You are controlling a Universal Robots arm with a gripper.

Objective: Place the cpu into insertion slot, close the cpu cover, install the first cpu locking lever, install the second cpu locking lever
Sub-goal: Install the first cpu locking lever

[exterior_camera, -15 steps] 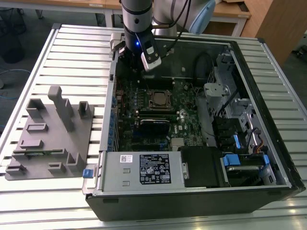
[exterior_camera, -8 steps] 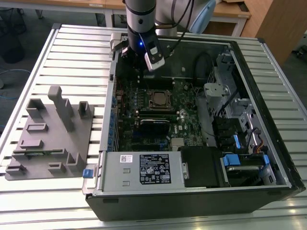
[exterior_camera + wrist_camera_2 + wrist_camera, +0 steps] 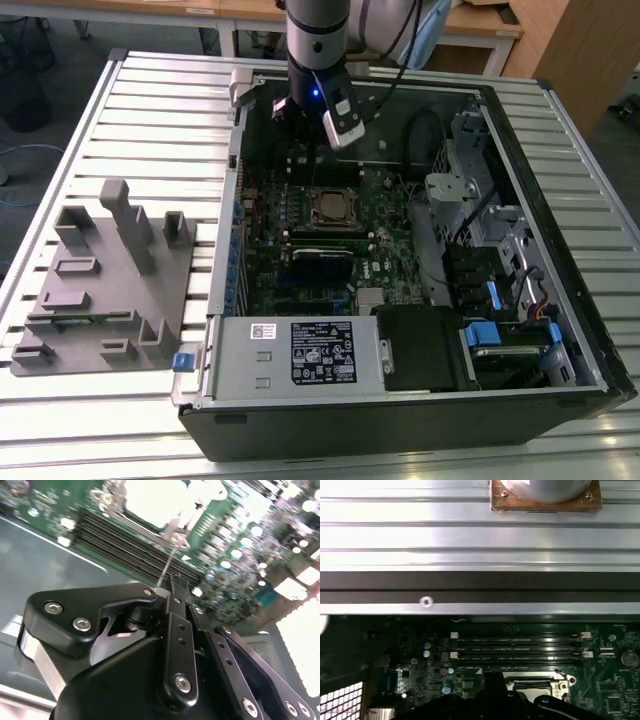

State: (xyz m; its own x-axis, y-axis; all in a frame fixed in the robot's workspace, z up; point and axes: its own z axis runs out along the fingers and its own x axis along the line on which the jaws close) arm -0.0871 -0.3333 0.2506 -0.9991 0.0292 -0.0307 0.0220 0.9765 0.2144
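Note:
The insertion slot [image 3: 335,208] sits mid-board in the open computer case, with a silvery frame, the cpu cover [image 3: 335,194], lying around a grey centre. In the second wrist view the slot [image 3: 152,500] glares pale, so I cannot tell the cpu from the cover there. A thin locking lever [image 3: 169,562] slants up from the slot's corner, and its free end meets my gripper [image 3: 175,580]. The black fingers are together, and I cannot tell whether they clamp the rod. In the exterior view my gripper [image 3: 290,120] hangs over the board's far edge, beyond the slot. The first wrist view has the gripper [image 3: 495,692] beside the slot's frame [image 3: 535,684].
The case [image 3: 560,230] lies open on a slatted metal table [image 3: 130,120]. Memory slots [image 3: 520,647] run beside the socket. A grey fixture block [image 3: 100,280] stands at the exterior view's left. A power supply [image 3: 300,352] fills the case's near side, with drive bays and cables at the right.

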